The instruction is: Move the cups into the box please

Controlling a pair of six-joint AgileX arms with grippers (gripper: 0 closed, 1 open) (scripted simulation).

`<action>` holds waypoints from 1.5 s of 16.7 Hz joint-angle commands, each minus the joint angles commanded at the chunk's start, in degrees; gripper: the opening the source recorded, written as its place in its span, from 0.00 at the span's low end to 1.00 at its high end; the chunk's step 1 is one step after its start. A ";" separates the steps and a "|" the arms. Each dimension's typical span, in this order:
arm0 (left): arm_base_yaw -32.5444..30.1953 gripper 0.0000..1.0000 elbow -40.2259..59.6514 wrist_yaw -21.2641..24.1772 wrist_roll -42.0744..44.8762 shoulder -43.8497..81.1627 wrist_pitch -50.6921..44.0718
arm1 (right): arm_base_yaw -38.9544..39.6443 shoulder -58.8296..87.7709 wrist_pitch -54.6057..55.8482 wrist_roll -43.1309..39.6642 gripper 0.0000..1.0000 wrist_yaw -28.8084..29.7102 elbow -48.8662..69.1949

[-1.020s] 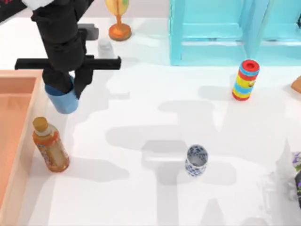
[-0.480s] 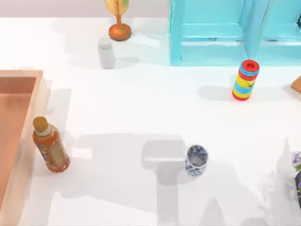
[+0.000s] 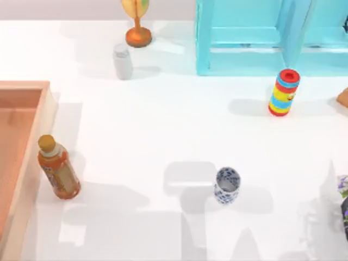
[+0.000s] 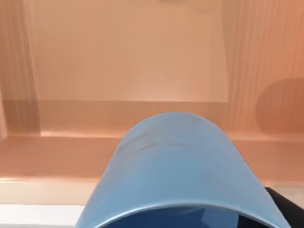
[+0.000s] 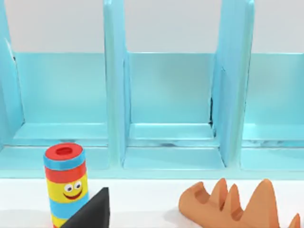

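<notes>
- While the left gripper carries the blue cup (image 4: 175, 166) above the box (image 4: 128, 61), as the left wrist view shows, its fingers cannot be told as spread or pinching.
- The white patterned cup (image 3: 227, 185) stands upright on the table (image 3: 163, 125), near the front edge, right of centre.
- Risk: releasing too close to the box rim (image 3: 38, 141) could let the blue cup tip out or strike the orange-brown bottle (image 3: 58, 168), which stands just beside that rim.
- Open room: bare table surrounds the white cup; the striped cylinder (image 3: 284, 92) and turquoise shelf frame (image 3: 261, 38) stand well apart.
- The right arm sits parked near the table's right edge, facing the shelf.
</notes>
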 joint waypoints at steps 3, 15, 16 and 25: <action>0.05 0.00 0.17 -0.07 0.00 0.25 0.07 | 0.00 0.00 0.00 0.00 1.00 0.00 0.00; 2.78 0.00 -13.26 0.05 2.80 1.64 14.97 | 0.00 0.00 0.00 0.00 1.00 0.00 0.00; 2.78 0.00 -13.26 0.05 2.80 1.64 14.97 | 0.00 0.00 0.00 0.00 1.00 0.00 0.00; 2.78 0.60 -13.26 0.05 2.80 1.64 14.97 | 0.00 0.00 0.00 0.00 1.00 0.00 0.00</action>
